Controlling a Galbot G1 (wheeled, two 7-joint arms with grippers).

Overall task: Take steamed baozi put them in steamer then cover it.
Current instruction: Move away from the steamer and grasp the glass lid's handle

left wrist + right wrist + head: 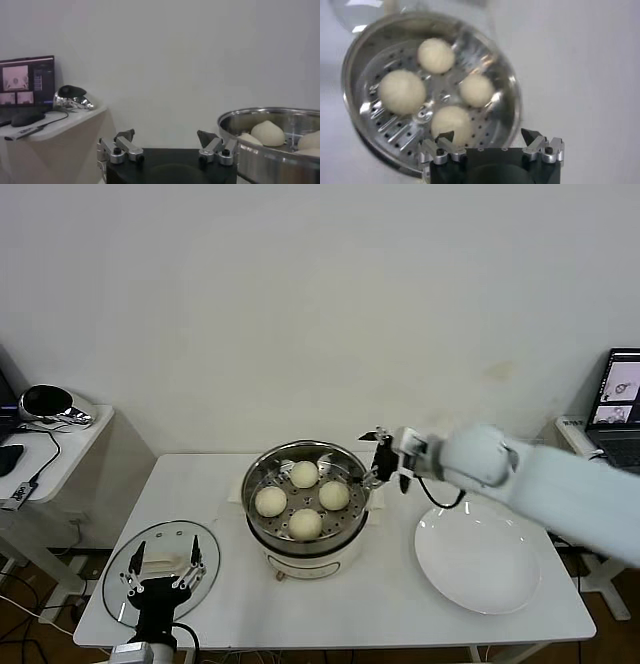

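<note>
- While all four steamed baozi (303, 499) sit on the perforated tray inside the steamer (258, 529), the head view shows the cover (116, 576) flat on the table (400, 604) at the near left corner, well apart from the pot. The left gripper (160, 572) is held level, pointing forward well above the table, fingers spread wide and holding nothing. The right gripper (384, 462) sits just beside the steamer's right rim, above the gap between pot and white plate (480, 562); it appears empty.
- From the left wrist view, the left gripper (170, 147) shows its fingers wide apart with nothing between them; the steamer (260, 160) stands off to one side with buns visible over its rim. The cover is not seen here.
- From the right wrist view, the right gripper (492, 145) is spread wide and empty, above the steamer (505, 85) and its four baozi (402, 91).
- Judgement: loading looks complete; covering remains.
- Risks: a grip off-centre on the handle could tilt the glass lid or let it slip; the right arm lingering at the rim could obstruct the cover's path; an uneven landing could leave the lid cocked on the rim.
</note>
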